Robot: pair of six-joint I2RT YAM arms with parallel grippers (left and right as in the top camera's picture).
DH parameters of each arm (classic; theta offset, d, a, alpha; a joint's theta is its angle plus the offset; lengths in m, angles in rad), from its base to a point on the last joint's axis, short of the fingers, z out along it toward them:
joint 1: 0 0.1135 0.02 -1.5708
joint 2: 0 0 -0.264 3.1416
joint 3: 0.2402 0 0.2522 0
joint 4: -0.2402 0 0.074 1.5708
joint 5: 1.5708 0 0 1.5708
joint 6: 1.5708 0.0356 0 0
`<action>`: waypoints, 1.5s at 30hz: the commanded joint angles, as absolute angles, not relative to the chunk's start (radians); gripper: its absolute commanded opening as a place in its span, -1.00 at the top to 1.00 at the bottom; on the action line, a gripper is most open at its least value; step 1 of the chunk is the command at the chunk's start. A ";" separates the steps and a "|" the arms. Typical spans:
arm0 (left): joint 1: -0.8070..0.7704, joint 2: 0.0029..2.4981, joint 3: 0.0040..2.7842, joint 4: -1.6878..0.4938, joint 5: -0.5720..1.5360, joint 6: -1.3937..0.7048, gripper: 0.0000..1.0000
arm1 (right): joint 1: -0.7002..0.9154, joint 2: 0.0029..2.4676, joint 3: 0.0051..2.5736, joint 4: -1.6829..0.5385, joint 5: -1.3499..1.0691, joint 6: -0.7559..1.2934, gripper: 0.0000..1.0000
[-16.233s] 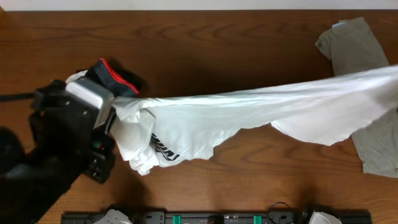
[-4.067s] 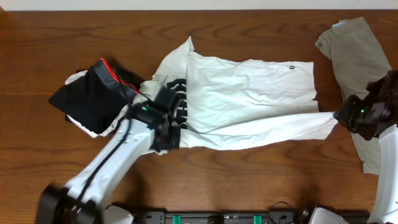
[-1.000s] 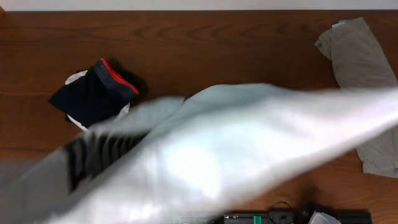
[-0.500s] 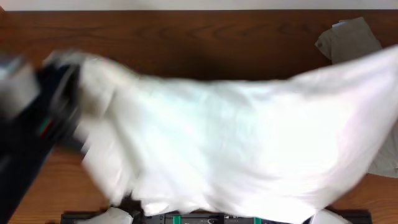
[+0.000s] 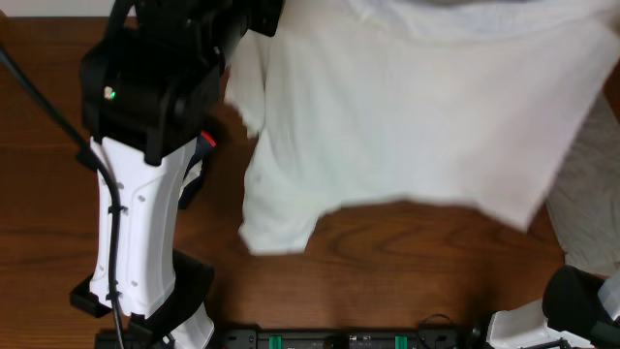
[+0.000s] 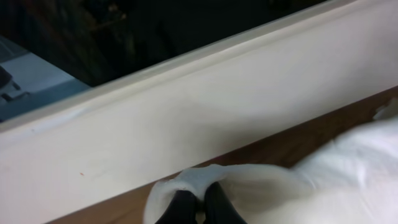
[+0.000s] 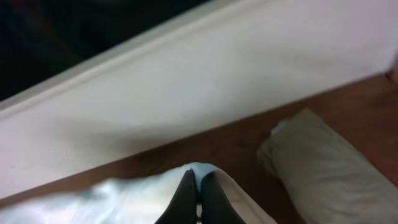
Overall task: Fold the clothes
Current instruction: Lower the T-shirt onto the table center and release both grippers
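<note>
The white T-shirt (image 5: 417,116) hangs spread wide over the far half of the table, its lower hem loose and its lettering hidden. In the left wrist view my left gripper (image 6: 199,198) is shut on a bunched corner of the T-shirt (image 6: 261,186). The right wrist view shows my right gripper (image 7: 198,180) shut on another edge of the T-shirt (image 7: 124,199). Only a small part of the black garment (image 5: 206,141) peeks out beside the left arm (image 5: 136,223). The khaki-grey garment (image 5: 593,208) lies at the right edge, and the right wrist view shows the khaki-grey garment (image 7: 323,168) on the wood.
The wooden table (image 5: 387,281) shows bare below the shirt's hem. A white wall strip (image 6: 186,112) runs along the table's far edge. The right arm's base (image 5: 581,310) sits at the near right corner, with a black rail (image 5: 368,339) along the front edge.
The shirt has swung from the near side up toward the far edge and now hangs spread flat. The left arm has moved to the top left. Both grippers stay shut on it.
</note>
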State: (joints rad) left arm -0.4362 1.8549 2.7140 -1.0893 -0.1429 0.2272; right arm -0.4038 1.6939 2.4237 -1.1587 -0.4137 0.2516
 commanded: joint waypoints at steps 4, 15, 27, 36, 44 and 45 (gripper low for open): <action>-0.485 1.638 2.773 -1.107 -0.177 0.278 0.88 | -0.523 1.526 2.440 -1.186 -0.476 0.220 0.98; -0.569 1.368 2.773 -1.332 -0.176 0.200 0.88 | -0.592 1.292 2.440 -1.344 -0.466 0.201 0.98; -0.569 1.334 2.759 -1.362 -0.339 0.175 0.88 | -0.586 1.340 2.440 -1.348 -0.510 0.231 0.97; -0.479 1.689 2.752 -1.172 -0.442 0.303 0.88 | -0.511 1.610 2.440 -1.188 -0.612 0.293 0.98; -0.369 1.873 2.753 -0.749 -0.312 0.376 0.87 | -0.518 1.788 2.440 -0.711 -0.823 0.467 0.97; -0.369 1.863 2.756 -0.721 -0.294 0.396 0.87 | -0.530 1.792 2.440 -0.663 -0.852 0.501 0.97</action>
State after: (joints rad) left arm -0.3798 1.9511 2.7106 -0.7906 -0.3523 0.3466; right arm -0.5106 1.8118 2.4268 -0.7326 -0.7296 0.3805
